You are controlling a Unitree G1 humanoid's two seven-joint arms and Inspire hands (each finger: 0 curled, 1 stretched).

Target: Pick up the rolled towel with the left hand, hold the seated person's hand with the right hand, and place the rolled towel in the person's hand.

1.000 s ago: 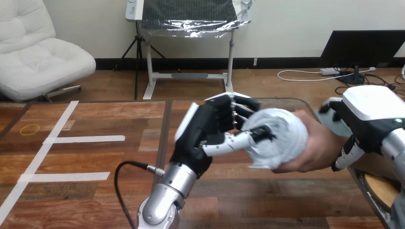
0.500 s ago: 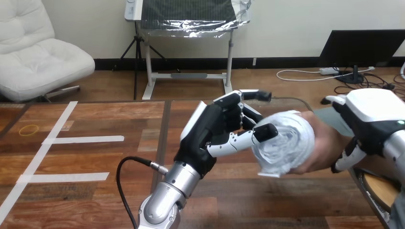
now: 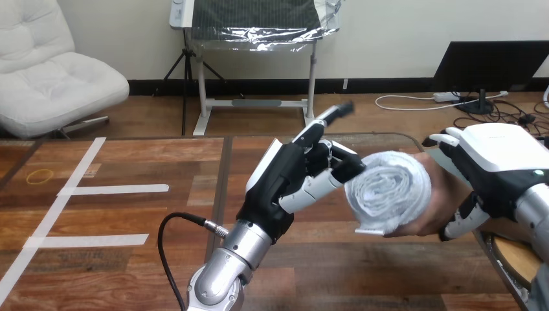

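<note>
Wooden planks of the table (image 3: 129, 272) run across the foreground, with white tape strips (image 3: 113, 189) stuck to the boards at the left and a small yellow ring (image 3: 40, 175) lying flat near the far left edge. Further right a black cable (image 3: 169, 228) loops over the wood to the silver forearm of the robot's left arm, which rises from the bottom edge. The left hand (image 3: 285, 181) is raised above the table with its fingers spread loose and holding nothing: one finger points straight up and to the right, the others are only slightly bent, and the thumb reaches out toward the towel's spiral end, so close that I cannot tell whether it touches. Just to the right, the rolled towel (image 3: 388, 191), white and tightly wound, lies in the person's hand (image 3: 443, 194), held above the table with its coiled end facing the camera and the person's fingers curled under it. At the right edge, the right hand (image 3: 498, 162) clasps the person's hand from behind, fingers over the top and thumb tucked beneath.
</note>
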